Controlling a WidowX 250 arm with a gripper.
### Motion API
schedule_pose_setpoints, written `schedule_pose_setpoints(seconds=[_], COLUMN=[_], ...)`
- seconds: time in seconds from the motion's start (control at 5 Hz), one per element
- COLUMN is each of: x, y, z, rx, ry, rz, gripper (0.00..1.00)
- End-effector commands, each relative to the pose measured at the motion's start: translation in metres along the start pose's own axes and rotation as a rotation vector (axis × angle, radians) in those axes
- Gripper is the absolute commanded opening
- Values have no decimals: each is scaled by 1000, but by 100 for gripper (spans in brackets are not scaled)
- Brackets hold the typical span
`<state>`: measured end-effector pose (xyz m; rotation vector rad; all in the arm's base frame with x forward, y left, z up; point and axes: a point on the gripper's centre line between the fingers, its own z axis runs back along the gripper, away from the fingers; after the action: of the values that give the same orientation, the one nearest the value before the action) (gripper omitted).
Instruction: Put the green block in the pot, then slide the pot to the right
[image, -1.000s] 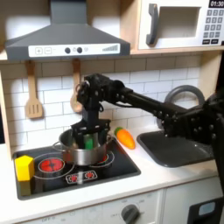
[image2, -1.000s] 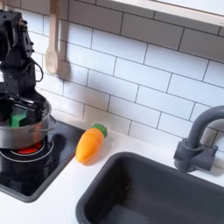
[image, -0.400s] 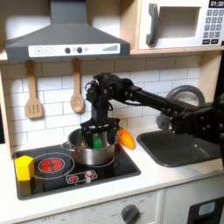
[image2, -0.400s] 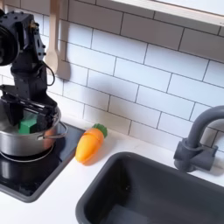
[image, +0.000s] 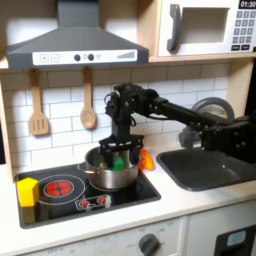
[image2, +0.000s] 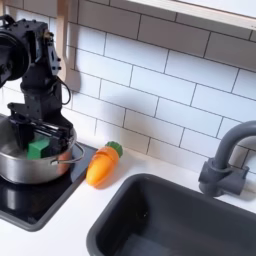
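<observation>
In the first exterior view, my end effector (image: 118, 152) reaches down into the pot (image: 113, 172), which sits on the black stovetop (image: 60, 200) of a toy kitchen surface. The pot has slid toward the stovetop's edge nearest the sink, so the right burner now lies covered. The green block (image: 118, 160) shows as a small green patch inside the pot, so I judge the first step done and the slide underway. A yellow block (image: 27, 190) stands at the stovetop's left edge, well apart. An orange carrot (image: 146, 159) lies just beside the pot, on the side the pot is moving toward.

In the second exterior view, my end effector (image2: 42, 133) is set over the pot's (image2: 30, 165) rim; I cannot tell how wide its fingers are spread or whether they grip the rim. The green block (image2: 39, 148) rests inside. The carrot (image2: 100, 165) lies just off the stovetop's edge, close to the pot's handle, between the pot and the sink (image2: 180, 220). I judge it the one obstacle to further sliding.
</observation>
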<state>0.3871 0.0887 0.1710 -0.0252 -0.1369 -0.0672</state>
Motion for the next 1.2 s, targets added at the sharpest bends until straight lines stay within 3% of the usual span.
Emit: schedule_pose_setpoints(seconds=[0.0,0.6,1.0], x=[-2,-8,-10], y=[-9,-14,-18], z=[0,6,43], rx=[-12,-13,-5], ry=[3,-4,-90], rz=[-18,-36,-50], gripper=[100,100,100])
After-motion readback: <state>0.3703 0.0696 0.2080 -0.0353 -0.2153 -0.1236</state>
